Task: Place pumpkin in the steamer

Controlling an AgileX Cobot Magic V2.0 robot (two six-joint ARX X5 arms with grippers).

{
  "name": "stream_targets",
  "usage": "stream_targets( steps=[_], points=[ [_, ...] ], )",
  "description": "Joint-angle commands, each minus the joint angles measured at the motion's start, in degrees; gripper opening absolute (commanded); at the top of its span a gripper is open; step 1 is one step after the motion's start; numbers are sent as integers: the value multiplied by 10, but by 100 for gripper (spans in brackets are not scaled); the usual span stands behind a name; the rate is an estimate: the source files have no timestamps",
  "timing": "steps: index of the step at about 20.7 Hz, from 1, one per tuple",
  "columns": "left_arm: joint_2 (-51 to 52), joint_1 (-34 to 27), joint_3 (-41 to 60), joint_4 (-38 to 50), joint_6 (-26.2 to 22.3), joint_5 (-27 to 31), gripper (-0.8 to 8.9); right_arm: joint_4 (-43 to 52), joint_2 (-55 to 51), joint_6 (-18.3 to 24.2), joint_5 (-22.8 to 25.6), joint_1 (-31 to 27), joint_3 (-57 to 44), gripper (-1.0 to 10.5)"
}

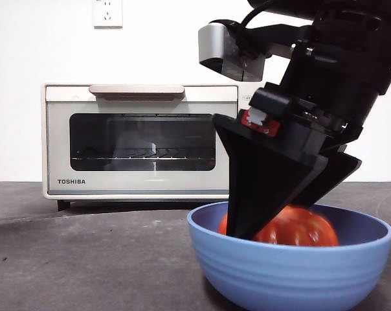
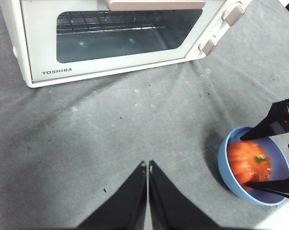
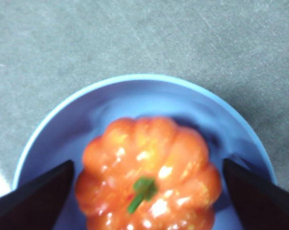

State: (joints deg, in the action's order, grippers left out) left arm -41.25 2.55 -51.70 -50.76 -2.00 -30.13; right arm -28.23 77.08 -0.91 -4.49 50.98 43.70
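Surface: grey table [image 2: 111, 124] before a white wall [image 1: 27, 52]; you see a wall socket [image 1: 107, 12] above the steamer.
Pumpkin: you find the pumpkin [image 3: 147, 175] inside the blue bowl [image 3: 53, 129], stem up, at the near right of the table.
Right gripper: right gripper [image 3: 147, 191] reaches into the bowl; jaws spread wide, one on each side of the pumpkin, not clamping it.
Steamer: steamer [image 1: 140, 139] stands behind the bowl, well apart, door closed, wire rack visible through the glass.
Left gripper: left gripper [image 2: 148, 165] hangs over bare table; you see its jaws pressed together, empty.
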Motion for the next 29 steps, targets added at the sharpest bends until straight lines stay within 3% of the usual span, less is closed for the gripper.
stream_targets(
  steps=[1, 10, 15, 21, 29],
  points=[
    [-3, 2, -12, 6, -5, -2, 15, 3, 8, -6, 0, 6, 2, 536],
    [-4, 3, -12, 30, 9, -2, 15, -50, -47, 1, 17, 0, 97, 536],
    [-30, 42, -13, 135, 61, -2, 16, -100, -128, -2, 30, -67, 115, 535],
    [-142, 97, -39, 295, 97, 21, 16, -180, -204, -2, -6, -172, 115, 535],
    [-280, 125, -106, 368, 95, 54, 15, -209, -234, 0, -7, -183, 114, 535]
  ],
)
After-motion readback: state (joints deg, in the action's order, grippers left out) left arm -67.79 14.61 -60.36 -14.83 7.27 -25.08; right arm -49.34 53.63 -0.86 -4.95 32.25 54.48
